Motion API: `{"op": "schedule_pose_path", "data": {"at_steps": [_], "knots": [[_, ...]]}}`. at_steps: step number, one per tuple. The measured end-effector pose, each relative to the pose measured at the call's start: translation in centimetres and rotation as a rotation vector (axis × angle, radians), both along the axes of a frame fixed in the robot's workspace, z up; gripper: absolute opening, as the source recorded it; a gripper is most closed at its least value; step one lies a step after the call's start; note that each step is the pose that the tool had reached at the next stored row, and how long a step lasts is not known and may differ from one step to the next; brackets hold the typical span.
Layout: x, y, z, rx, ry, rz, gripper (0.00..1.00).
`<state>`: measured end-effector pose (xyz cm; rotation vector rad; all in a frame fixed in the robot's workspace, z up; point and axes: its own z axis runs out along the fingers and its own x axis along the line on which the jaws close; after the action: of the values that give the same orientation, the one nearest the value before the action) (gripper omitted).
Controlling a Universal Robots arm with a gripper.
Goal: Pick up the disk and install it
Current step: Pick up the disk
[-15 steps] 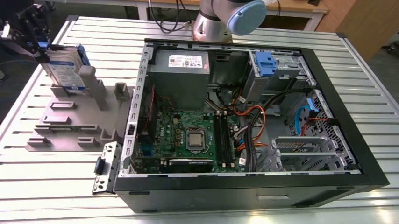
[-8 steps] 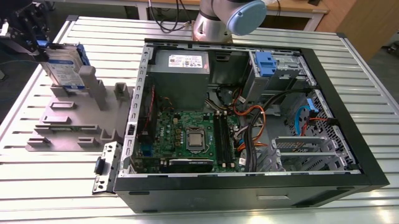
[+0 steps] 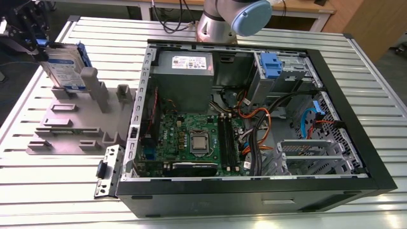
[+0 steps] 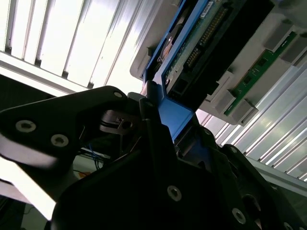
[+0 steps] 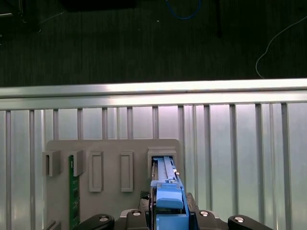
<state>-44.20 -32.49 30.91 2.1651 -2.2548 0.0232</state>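
Note:
The disk [image 3: 64, 67] is a silver drive with a blue-and-white label in a blue carrier. It stands on edge at the far end of the grey slotted stand [image 3: 70, 129], at the exterior view's left. My gripper [image 3: 39, 46] is at its upper end, shut on the blue carrier. In the first wrist view the disk [image 5: 165, 179] runs from my gripper [image 5: 168, 218] into a slot of the stand [image 5: 110, 148]. In the second wrist view the black fingers [image 4: 151, 103] clamp the blue carrier of the disk [image 4: 192, 52].
An open computer case [image 3: 356, 95] lies on the slatted metal table, with motherboard, cables and a drive cage holding a small blue bracket [image 3: 270, 64]. The arm's base [image 3: 219, 24] stands behind it. A green circuit board [image 5: 73, 196] sits in another slot of the stand.

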Motion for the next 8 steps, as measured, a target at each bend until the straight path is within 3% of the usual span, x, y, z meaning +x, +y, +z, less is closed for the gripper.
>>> {"op": "schedule_pose_path", "data": {"at_steps": [8], "knots": [[0.0,0.0,0.25,-0.0001,0.0001,0.0,0.36]]}}
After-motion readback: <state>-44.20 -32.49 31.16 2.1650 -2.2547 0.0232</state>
